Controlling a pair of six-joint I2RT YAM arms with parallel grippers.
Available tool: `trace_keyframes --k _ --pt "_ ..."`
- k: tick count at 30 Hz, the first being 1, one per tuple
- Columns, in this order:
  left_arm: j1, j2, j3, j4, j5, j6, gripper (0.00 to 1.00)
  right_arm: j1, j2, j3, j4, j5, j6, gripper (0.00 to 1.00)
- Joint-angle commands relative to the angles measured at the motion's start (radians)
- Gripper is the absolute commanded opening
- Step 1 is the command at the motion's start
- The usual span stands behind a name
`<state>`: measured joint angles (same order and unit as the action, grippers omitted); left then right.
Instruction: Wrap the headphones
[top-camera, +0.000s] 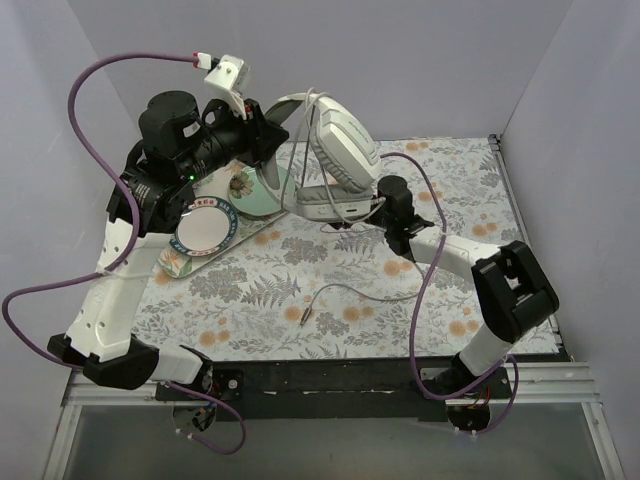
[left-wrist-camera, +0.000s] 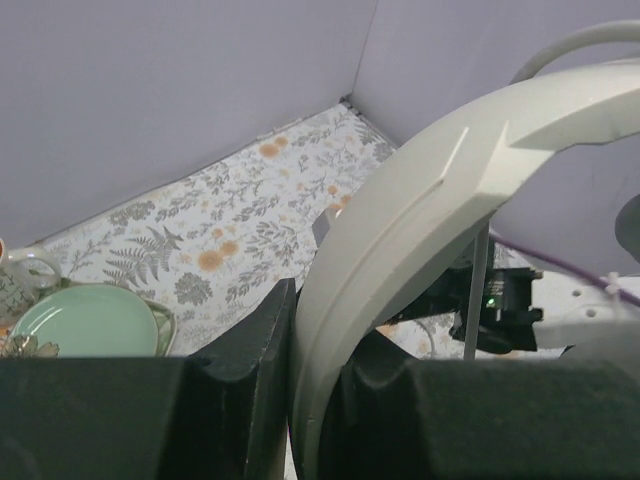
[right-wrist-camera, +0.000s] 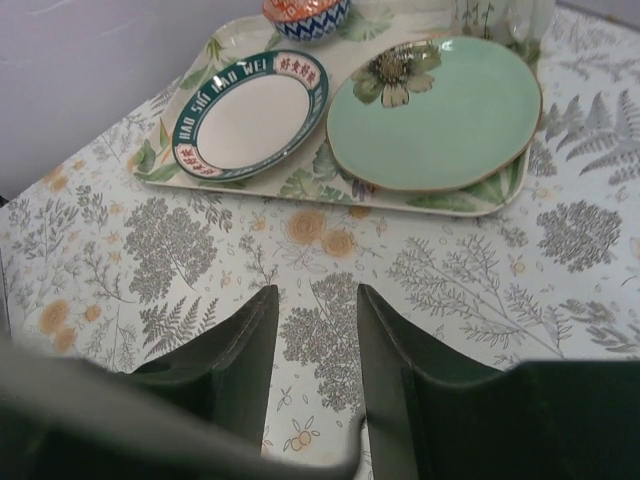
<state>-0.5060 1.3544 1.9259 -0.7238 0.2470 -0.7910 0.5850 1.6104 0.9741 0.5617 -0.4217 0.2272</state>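
Top external view: the left arm is raised over the far left of the counter. The headphones hang from it in the air, above the far middle of the counter.

Left jaws — clenched on the headband. The left wrist view shows the pale arc pinched between the two dark fingers, with no gap on either side.

The upper earcup sits tilted above the lower earcup. The cord lies in a loose curve on the counter. Its plug lies free near the middle, apart from both arms.

The right arm reaches in from the right, its tip just beside the lower earcup. Right jaws — released. The right wrist view shows the fingers parted, with only patterned counter in the gap. Contact with the earcup cannot be determined. A blurred grey band crosses the bottom of that view in front of the fingers, and what it is cannot be determined.

A tray sits at the far left, partly under the left arm. It carries a white plate, a green plate and a patterned bowl.
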Motion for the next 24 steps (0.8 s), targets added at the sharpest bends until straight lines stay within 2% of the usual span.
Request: trace_keyframes --k 1,11,17,18,19,21,24 --pt "0.0 0.003 0.094 0.07 -0.028 -0.074 0.04 0.012 0.064 -0.014 0.148 -0.012 0.078 0.46" --pt "-0.002 0.015 0.127 0.089 -0.064 -0.082 0.05 0.059 0.177 0.023 0.147 0.152 0.132 0.45" --pt "0.007 0.037 0.185 0.1 -0.123 -0.1 0.05 0.096 0.21 0.008 0.112 0.176 0.115 0.42" --pt "0.011 0.041 0.191 0.107 -0.132 -0.102 0.05 0.104 0.221 0.008 0.107 0.179 0.11 0.27" --pt "0.014 0.048 0.194 0.112 -0.144 -0.114 0.05 0.111 0.224 0.008 0.09 0.184 0.103 0.17" --pt "0.032 0.067 0.197 0.129 -0.198 -0.125 0.06 0.137 0.229 0.012 0.07 0.195 0.09 0.03" --pt "0.105 0.095 0.199 0.162 -0.209 -0.14 0.06 0.177 0.223 0.015 0.012 0.202 0.054 0.01"
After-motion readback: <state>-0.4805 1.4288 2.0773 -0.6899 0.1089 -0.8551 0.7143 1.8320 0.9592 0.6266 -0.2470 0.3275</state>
